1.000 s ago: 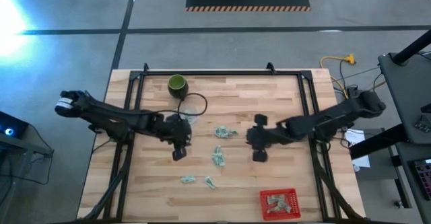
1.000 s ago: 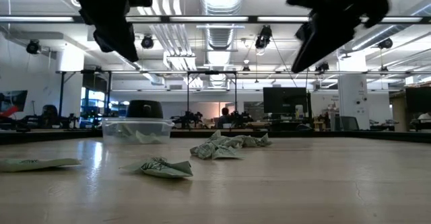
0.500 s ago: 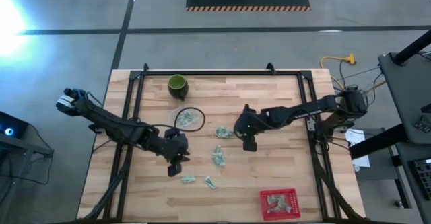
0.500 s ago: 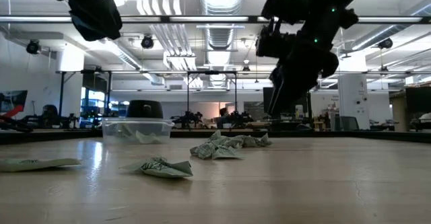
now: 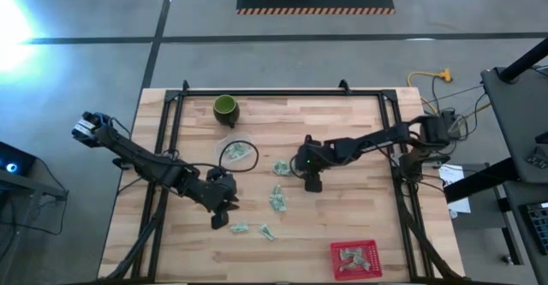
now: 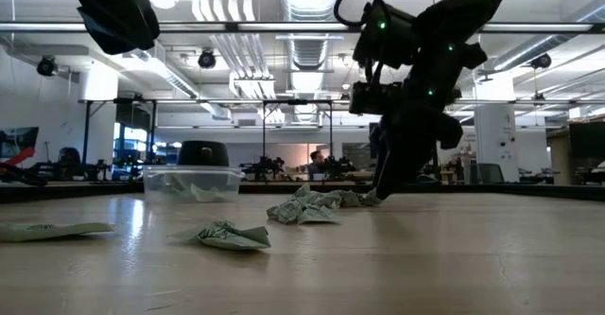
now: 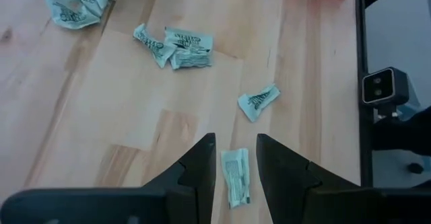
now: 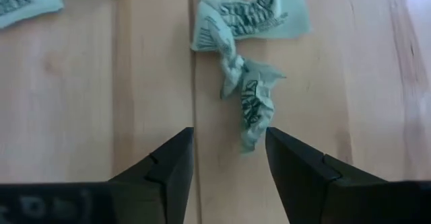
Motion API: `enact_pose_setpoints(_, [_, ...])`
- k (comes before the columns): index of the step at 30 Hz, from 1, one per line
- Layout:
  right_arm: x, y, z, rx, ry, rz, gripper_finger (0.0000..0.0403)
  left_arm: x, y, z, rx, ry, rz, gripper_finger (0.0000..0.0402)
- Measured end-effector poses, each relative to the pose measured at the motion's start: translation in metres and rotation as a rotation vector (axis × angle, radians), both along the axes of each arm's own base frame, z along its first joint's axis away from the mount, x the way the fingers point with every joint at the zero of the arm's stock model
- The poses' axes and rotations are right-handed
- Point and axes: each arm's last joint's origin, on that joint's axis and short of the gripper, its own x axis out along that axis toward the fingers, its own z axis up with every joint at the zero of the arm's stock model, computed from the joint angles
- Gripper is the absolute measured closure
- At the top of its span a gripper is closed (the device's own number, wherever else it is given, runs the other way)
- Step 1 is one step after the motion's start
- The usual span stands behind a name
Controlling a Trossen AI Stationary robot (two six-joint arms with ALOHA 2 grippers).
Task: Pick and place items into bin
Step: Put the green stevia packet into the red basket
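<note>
A pale butcher-block table (image 5: 342,131) is seen strewn with crumpled green-and-white packets (image 5: 278,198). The left gripper (image 7: 236,160) is held with fingers apart above one flat packet (image 7: 236,177), framed between its tips. The right gripper (image 8: 227,158) is lowered, jaws parted, just short of a twisted packet (image 8: 250,103) at the edge of the central cluster. Farther off, a red bin (image 5: 354,260) holds several packets, and a clear tub (image 6: 192,183) and dark green cup (image 5: 224,107) are stood. Beyond the table, an open workshop with ceiling ducts (image 6: 307,31) is visible.
</note>
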Motion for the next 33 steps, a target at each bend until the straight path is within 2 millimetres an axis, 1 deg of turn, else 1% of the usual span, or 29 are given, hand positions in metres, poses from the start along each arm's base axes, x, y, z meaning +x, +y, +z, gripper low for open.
enact_pose_setpoints(5, [0.001,-0.006,-0.002,0.015,0.004,-0.061,0.0231,0.000,0.000,0.000,0.005,0.000,0.005,0.0312])
enact_pose_setpoints(11, [0.003,-0.011,-0.001,0.013,-0.026,-0.076,0.0232,0.000,0.000,-0.001,0.006,0.000,0.005,0.0312])
enact_pose_setpoints(18, [0.008,-0.011,-0.011,0.038,-0.008,-0.058,0.0236,0.000,0.000,-0.001,0.005,0.001,0.007,0.0312])
enact_pose_setpoints(22, [0.010,-0.011,-0.013,0.044,-0.002,-0.071,0.0240,0.000,0.000,-0.001,0.005,0.001,0.007,0.0312])
enact_pose_setpoints(27, [0.011,-0.012,-0.012,0.033,-0.007,-0.058,0.0266,0.000,0.000,-0.001,0.005,0.001,0.007,0.0312])
enact_pose_setpoints(33, [0.011,-0.012,-0.012,0.034,-0.008,-0.061,0.0323,0.000,0.000,-0.001,0.007,0.001,0.008,0.0312])
